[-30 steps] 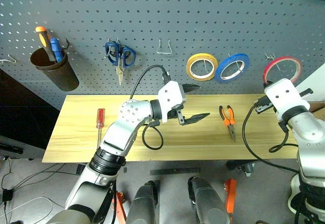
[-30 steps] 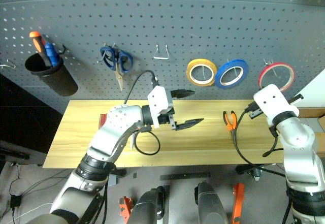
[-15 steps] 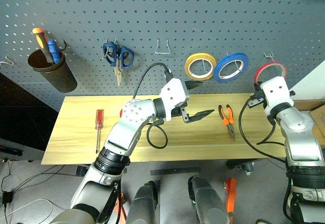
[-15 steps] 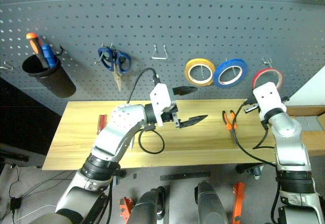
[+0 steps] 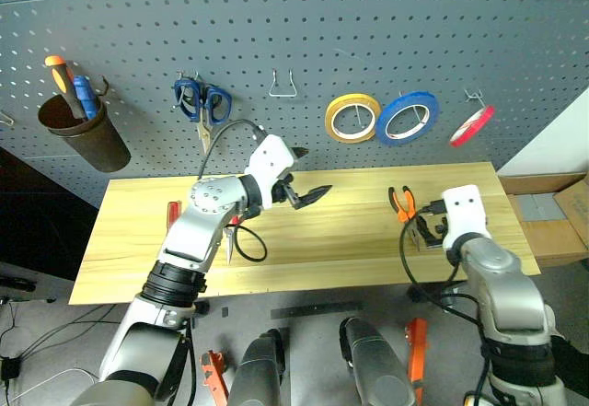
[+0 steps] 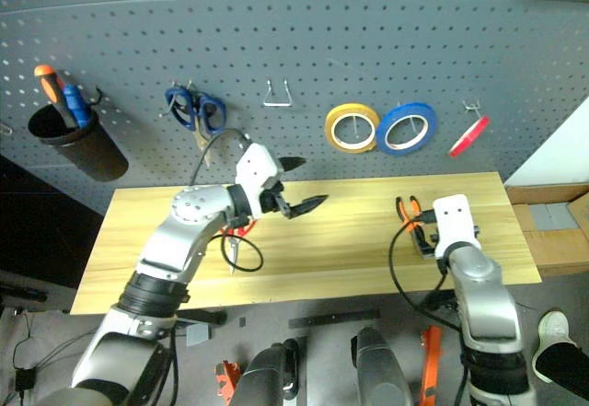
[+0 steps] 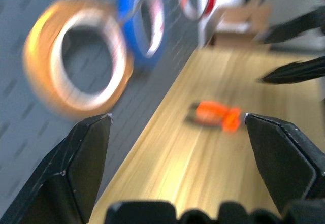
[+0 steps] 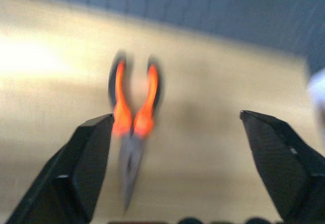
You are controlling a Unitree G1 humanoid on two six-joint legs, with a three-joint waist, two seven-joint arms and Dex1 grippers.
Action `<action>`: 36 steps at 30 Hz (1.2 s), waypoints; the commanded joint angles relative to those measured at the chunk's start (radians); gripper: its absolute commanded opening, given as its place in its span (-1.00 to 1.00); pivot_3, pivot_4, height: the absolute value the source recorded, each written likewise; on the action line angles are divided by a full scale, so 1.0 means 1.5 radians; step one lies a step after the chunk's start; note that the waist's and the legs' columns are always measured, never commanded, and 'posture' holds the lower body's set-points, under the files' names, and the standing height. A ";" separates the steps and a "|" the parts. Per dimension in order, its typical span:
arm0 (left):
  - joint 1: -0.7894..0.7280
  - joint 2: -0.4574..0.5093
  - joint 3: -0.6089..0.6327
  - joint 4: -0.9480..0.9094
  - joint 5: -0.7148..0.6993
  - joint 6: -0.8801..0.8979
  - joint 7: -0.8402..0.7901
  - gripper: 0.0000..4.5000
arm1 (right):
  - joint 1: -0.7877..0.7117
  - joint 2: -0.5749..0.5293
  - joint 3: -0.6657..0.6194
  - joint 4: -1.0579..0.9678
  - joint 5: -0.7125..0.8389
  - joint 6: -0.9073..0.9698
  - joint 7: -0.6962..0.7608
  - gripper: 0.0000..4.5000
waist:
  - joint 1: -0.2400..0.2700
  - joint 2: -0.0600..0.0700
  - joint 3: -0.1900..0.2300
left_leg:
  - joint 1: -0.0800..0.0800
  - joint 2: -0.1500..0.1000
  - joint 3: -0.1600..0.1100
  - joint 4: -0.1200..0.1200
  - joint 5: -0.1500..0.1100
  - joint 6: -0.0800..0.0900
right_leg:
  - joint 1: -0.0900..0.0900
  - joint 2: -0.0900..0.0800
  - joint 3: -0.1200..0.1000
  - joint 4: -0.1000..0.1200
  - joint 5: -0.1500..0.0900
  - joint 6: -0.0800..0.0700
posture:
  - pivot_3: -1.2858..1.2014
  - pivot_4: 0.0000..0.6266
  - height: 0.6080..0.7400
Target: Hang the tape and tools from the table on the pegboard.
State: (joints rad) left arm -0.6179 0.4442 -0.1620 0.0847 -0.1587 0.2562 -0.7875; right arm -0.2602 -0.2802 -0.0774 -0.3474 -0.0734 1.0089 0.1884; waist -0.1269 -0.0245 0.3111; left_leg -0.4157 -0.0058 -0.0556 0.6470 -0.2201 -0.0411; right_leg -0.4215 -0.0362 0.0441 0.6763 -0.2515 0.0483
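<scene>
Red tape [image 5: 470, 125] among three hung rolls; one pliers [image 5: 402, 203] tabled.

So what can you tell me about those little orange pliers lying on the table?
The pliers are small, with orange handles edged in black and a slim grey metal nose tapering to a point. They lie flat on the light wooden table, toward its right end, handles spread slightly and pointing at the pegboard, nose toward the table's front edge. Nothing grips them: the right tool hangs open above and just to the right of them, its black fingers apart and not touching them.
</scene>
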 commanded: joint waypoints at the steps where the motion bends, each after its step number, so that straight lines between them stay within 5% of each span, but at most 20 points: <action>1: -0.009 0.010 0.012 -0.003 -0.002 -0.011 -0.015 1.00 | -0.076 0.028 -0.025 0.098 0.018 0.034 -0.024 0.77 | -0.001 0.000 0.000 | 0.000 0.000 0.000 0.000 0.000 0.000 | 0.000 0.000 0.000 0.000 0.000 0.001 | -0.12 -0.09 1.00; 16: 0.007 0.005 0.004 -0.027 0.005 -0.003 -0.021 1.00 | -0.293 0.039 -0.071 0.588 0.044 -0.156 -0.081 0.77 | -0.005 -0.001 0.000 | -0.001 0.000 0.001 -0.001 0.000 0.000 | -0.001 -0.001 0.000 0.001 0.001 -0.001 | -0.09 -0.14 1.00; 30: 0.020 0.022 0.014 -0.026 0.009 -0.012 -0.021 1.00 | -0.396 0.016 -0.032 0.845 0.034 -0.275 -0.069 0.77 | -0.007 -0.002 -0.001 | -0.001 0.000 0.001 -0.001 0.000 0.000 | -0.001 -0.001 0.000 0.001 0.001 -0.001 | -0.08 -0.20 1.00; 36: 0.035 0.037 0.021 -0.034 0.005 -0.008 -0.022 1.00 | -0.417 0.020 -0.072 0.892 0.075 -0.253 -0.077 0.21 | -0.007 -0.007 -0.004 | 0.000 0.000 0.001 -0.001 0.000 0.000 | -0.001 -0.001 0.000 0.001 0.001 -0.001 | -0.08 -0.23 1.00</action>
State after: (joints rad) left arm -0.5697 0.4845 -0.1570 0.0819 -0.1496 0.2543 -0.8182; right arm -0.8891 -0.2475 -0.1534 0.9555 0.0084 0.6003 0.0808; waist -0.1376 -0.0343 0.3046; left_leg -0.4163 -0.0060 -0.0545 0.6462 -0.2203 -0.0409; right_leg -0.4226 -0.0371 0.0436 0.6784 -0.2496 0.0462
